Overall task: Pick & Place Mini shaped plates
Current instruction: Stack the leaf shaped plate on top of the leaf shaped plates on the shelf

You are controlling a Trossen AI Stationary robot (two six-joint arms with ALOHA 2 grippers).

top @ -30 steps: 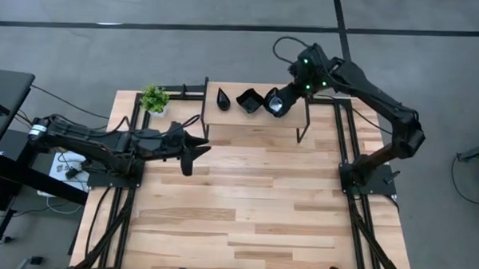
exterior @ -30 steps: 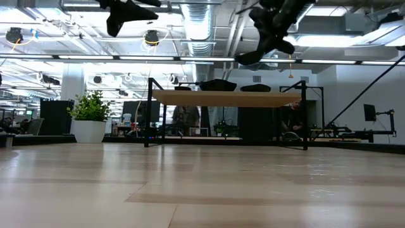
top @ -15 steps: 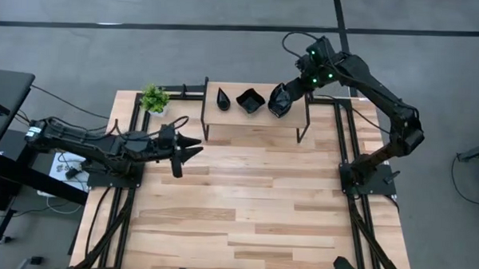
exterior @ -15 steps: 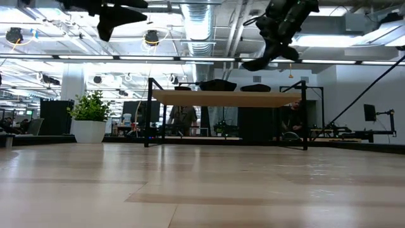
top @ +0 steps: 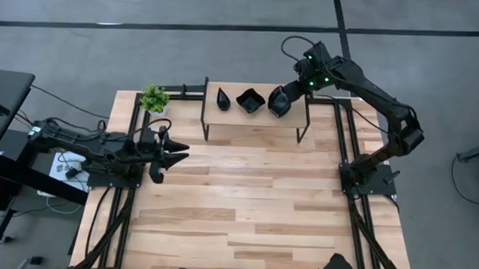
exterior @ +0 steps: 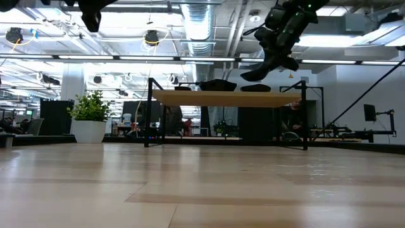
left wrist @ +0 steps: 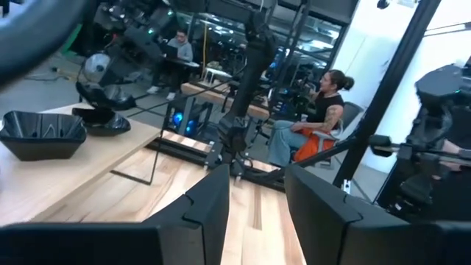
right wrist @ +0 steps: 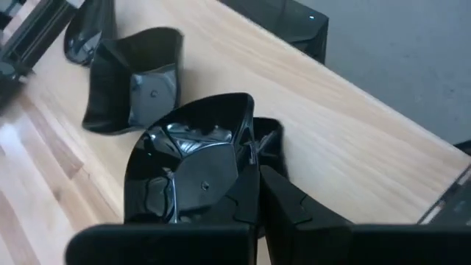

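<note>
Placing step in hand: right gripper point(right wrist: 254, 184), clamped on the leaf-shaped plate point(right wrist: 195, 173), hovers above the shelf point(top: 256, 119). Next: lower, release. Left gripper point(top: 169, 150) parted, empty.

- The right gripper point(right wrist: 254, 193) is clamped on the rim of a pointed leaf-like plate point(right wrist: 188, 173), glossy black, which fills the middle of the view.
- Just beyond it a wavy-edged square plate point(right wrist: 136, 81) sits on the pale wooden surface point(right wrist: 353, 140).
- A slim teardrop plate point(right wrist: 88, 33) lies past the square one, near it.
- Grey floor point(right wrist: 412, 51) shows beyond the surface's edge.
</note>
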